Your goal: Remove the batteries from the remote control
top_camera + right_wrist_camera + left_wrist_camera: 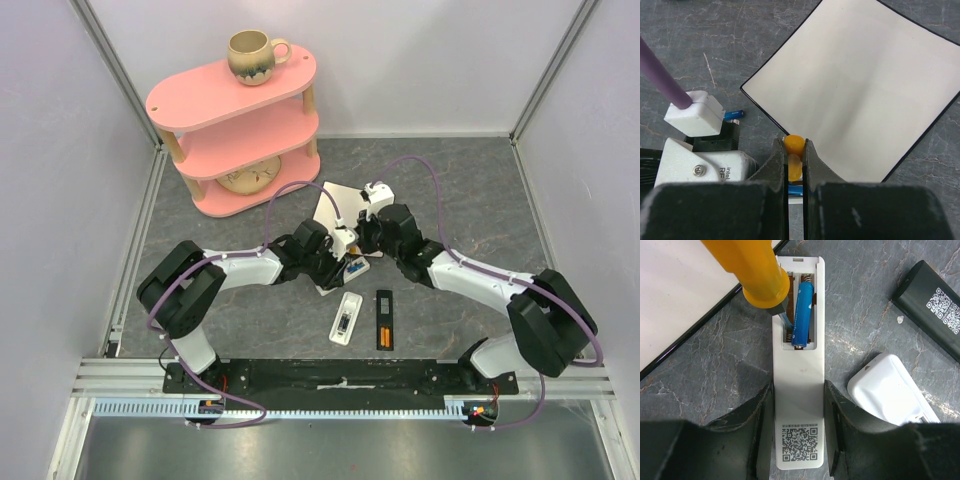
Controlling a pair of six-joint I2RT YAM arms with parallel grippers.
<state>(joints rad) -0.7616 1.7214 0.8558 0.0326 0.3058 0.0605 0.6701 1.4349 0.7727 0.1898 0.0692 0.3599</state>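
The left jaws are clenched on the lower end of a white remote [799,390], which lies back-up near the middle of the desk [460,190]. Its battery bay is open. One blue battery [803,315] sits in the bay's right slot, slightly aslant. The left slot is mostly hidden by the orange screwdriver [757,270], whose tip reaches down into it. A sliver of blue shows there, but I cannot tell what it is.

The right jaws are clenched on the screwdriver's handle, which stands steeply over the bay.

Just beyond the remote, toward the far edge, lies a white board [865,85] with a thin black border, flat on the desk. In the right wrist view a small blue cylinder [734,114] peeks out beside the left wrist's white connector block [694,113]. It looks like a cell lying loose.

Toward the near edge lie two more remotes side by side. One is a second white remote [345,320] with its bay open. To its right is a black remote [384,308], which holds orange batteries [384,335].

A pink three-tier shelf [230,110] stands in the far left corner of the desk, with a mug [252,55] on its top tier.
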